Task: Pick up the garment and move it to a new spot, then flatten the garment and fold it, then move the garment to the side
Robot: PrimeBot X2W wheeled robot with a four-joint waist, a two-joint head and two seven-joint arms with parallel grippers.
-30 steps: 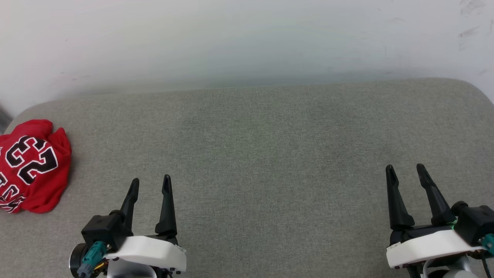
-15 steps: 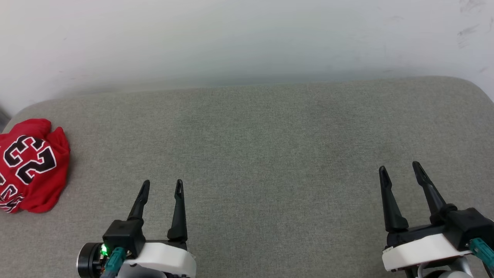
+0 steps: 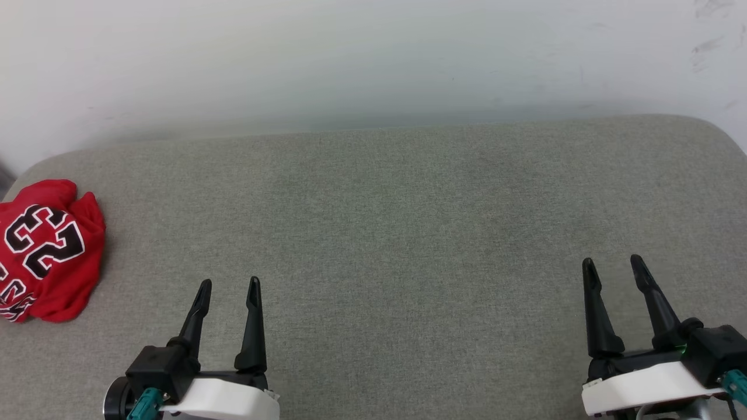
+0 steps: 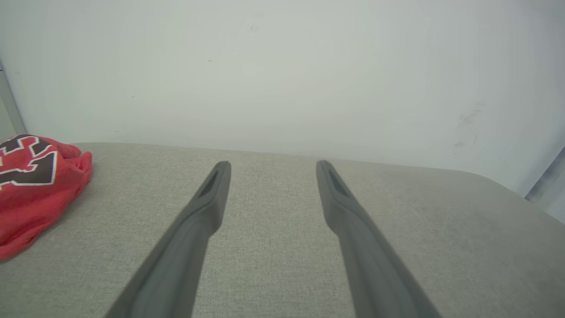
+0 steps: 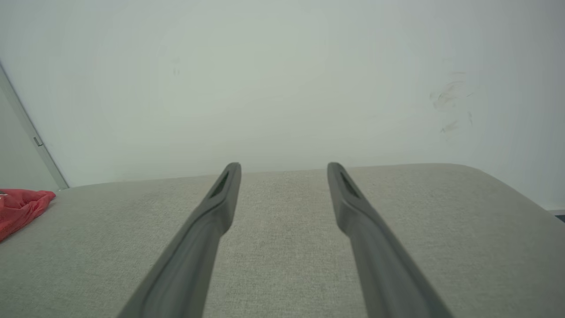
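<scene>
— What sort of place?
— Indoors, a bare room; home or lab, can't tell. Grey upholstered cushion (image 3: 408,233) beneath the left gripper (image 3: 229,282), scuffed white wall (image 3: 373,58) straight ahead of it.

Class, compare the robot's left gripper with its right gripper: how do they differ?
The left gripper is nearer the red garment; the right gripper is far across the grey cushion. In the head view the left gripper's fingers tilt slightly right, the right gripper's tilt left. Both are open and empty.
</scene>
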